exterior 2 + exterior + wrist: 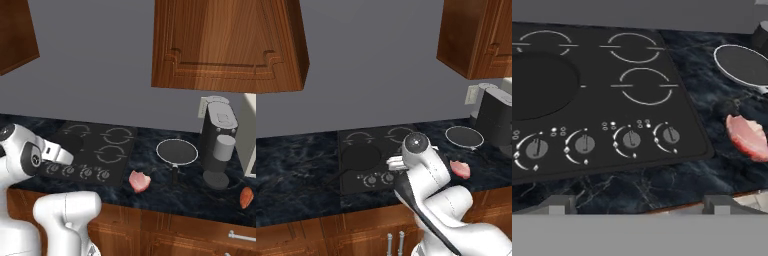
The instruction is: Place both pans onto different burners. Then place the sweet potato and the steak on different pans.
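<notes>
The gripper hangs over the front edge of the cooktop, above the knobs, jaws wide apart and empty. The black pan sits on the front-left burner, just ahead and to the left of the gripper. The rimmed pan is the one not yet placed: it lies on the counter well off to the gripper's right and a little farther back, past the two free right-hand burners. In the right base view its handle seems to point toward the counter's front. The steak lies to the right, nearer than that pan; the sweet potato is farthest right.
</notes>
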{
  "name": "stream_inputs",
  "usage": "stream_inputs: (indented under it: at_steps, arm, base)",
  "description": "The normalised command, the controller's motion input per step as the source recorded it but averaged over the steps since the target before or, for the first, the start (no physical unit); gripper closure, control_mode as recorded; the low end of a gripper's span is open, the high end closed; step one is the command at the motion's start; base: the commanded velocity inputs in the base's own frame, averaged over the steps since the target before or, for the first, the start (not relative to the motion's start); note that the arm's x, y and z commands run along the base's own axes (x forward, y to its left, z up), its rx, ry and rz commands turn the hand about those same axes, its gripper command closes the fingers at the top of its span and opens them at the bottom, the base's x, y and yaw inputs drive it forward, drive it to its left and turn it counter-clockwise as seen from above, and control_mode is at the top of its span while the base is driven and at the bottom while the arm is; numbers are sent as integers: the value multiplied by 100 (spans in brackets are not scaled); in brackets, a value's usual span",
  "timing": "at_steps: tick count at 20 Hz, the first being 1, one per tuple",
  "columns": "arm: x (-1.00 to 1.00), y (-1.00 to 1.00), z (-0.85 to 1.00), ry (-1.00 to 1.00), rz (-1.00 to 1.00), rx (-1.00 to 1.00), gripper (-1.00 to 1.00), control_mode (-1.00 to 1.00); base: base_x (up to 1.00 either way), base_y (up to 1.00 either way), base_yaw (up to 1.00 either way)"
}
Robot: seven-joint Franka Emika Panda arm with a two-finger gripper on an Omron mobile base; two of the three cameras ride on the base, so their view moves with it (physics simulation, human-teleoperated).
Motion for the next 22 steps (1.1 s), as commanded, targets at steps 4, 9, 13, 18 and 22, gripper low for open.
stream_inputs:
  at_steps: [4,9,13,18,22]
  arm:
    - [0,-65,0,0,0,0,-100,-100]
    - [0,-68,0,0,0,0,-100,-100]
    - [0,-71,0,0,0,0,-100,-100]
    - [-8,-71,0,0,0,0,-100,-100]
    - [-8,-68,0,0,0,3,-100,-100]
  base:
    - [0,0,0]
    - [0,0,0]
    - [0,0,0]
    - [0,0,0]
    - [0,0,0]
